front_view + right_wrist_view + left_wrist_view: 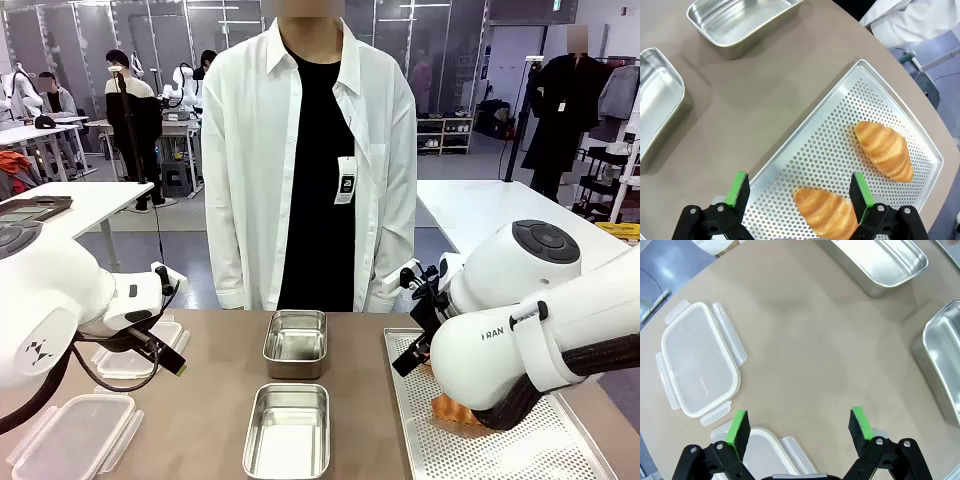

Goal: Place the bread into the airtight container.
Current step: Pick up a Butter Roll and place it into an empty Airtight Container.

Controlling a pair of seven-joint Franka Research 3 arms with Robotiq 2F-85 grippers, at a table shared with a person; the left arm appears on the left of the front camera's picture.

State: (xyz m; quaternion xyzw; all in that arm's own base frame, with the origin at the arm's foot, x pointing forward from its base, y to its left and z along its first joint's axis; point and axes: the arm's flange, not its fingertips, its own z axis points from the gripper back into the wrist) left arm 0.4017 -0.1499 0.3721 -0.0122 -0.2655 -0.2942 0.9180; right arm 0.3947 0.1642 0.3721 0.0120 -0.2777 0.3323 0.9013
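Two golden croissant-shaped pieces of bread lie on a perforated metal tray: one farther out, the other right under my right gripper. That gripper hangs open above the tray, nothing between its green pads. Two steel airtight containers stand open and empty mid-table, one nearer the person and one nearer me. My left gripper is open over bare tabletop, beside a clear clip lid. Part of the bread peeks out under the right arm.
A person in a white shirt stands at the far edge, hands out of view. A second clear lid lies under the left gripper. The tray takes up the table's right side, the lids its left.
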